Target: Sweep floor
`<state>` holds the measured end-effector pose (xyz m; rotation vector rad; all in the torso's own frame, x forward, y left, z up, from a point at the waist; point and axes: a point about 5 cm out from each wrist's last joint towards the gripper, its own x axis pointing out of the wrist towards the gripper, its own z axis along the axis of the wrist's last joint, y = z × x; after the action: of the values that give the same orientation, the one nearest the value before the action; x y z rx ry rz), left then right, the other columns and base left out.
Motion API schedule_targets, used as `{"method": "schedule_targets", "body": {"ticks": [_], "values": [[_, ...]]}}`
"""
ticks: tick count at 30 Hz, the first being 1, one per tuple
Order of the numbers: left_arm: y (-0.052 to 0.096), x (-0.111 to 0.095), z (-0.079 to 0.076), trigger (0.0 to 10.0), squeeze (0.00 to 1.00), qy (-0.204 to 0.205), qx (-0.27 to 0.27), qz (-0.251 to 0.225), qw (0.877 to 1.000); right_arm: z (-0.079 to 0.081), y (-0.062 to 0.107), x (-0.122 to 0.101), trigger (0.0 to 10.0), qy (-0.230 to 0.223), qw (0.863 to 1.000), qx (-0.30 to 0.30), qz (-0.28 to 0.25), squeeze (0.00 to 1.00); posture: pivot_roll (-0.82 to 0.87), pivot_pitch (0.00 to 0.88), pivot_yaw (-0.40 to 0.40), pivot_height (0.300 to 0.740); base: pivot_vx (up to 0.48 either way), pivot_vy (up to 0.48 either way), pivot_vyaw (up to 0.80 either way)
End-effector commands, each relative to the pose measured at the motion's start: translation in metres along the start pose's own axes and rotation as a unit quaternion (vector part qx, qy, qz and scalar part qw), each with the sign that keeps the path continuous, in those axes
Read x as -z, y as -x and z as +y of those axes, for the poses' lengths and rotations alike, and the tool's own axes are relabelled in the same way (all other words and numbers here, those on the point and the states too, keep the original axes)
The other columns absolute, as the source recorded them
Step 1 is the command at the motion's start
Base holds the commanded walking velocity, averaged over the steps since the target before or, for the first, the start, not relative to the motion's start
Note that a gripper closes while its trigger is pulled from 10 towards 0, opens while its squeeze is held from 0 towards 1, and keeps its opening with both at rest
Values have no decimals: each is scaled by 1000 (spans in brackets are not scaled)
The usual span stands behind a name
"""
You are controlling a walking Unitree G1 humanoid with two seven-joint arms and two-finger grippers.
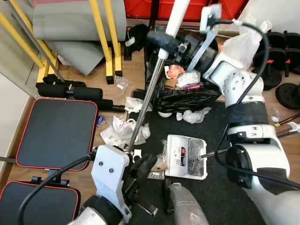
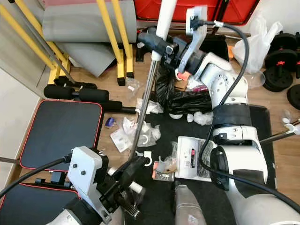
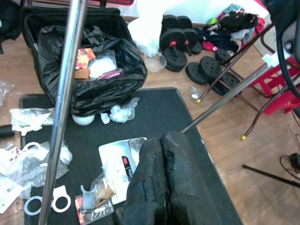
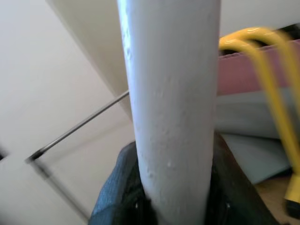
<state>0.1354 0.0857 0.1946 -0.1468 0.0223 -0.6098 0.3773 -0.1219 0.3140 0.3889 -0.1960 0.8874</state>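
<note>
Floor (image 1: 140,79) and black mat (image 1: 225,187) hold scattered trash, so the broom (image 1: 149,91) stands tilted over it, the right gripper (image 1: 161,42) squeezing its white top to steer, the left gripper (image 3: 161,187) closed, empty, beside the pole.

- The broom (image 1: 151,89) has a long shiny metal pole with a white grip on top. It leans, its low end down among the trash.
- The trash (image 1: 125,129) is white wrappers, plastic bits and paper, spread over the wood floor (image 1: 136,70) and the dark mat (image 1: 220,183).
</note>
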Motion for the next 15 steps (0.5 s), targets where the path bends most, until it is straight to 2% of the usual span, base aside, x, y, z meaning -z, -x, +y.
{"method": "schedule_targets", "body": {"ticks": [1,4,6,7,8,10,11,12,15], "values": [[0,6,-2,10000,0,12,13,20,1000,-4,5,4,10000,-60,997,39,-24,0,-12,290,-56,740,0,0,0],[0,6,-2,10000,0,12,14,20,1000,-2,7,3,10000,-64,997,46,-26,0,-19,286,-57,740,0,0,0],[-1,7,0,10000,0,12,14,20,1000,3,11,-1,10000,-21,997,63,-35,0,-25,281,-58,740,0,0,0],[-1,7,0,10000,0,12,14,20,1000,3,11,-1,10000,-21,997,63,-35,0,-25,281,-58,740,0,0,0],[-2,7,1,10000,0,11,13,19,1000,5,12,-2,10000,11,996,80,-40,0,-30,276,-62,740,0,0,0],[-2,7,1,10000,0,11,13,19,1000,5,12,-2,10000,11,996,80,-40,0,-30,276,-62,740,0,0,0],[-3,8,2,10000,0,10,13,19,1000,10,12,0,10000,30,994,95,-35,0,-36,269,-63,740,0,0,0],[-3,8,2,10000,0,10,13,19,1000,10,12,0,10000,30,994,95,-35,0,-36,269,-63,740,0,0,0],[-6,9,4,10000,0,8,12,17,1000,21,14,6,10000,98,986,132,-15,0,-46,263,-67,740,0,0,0]]}}
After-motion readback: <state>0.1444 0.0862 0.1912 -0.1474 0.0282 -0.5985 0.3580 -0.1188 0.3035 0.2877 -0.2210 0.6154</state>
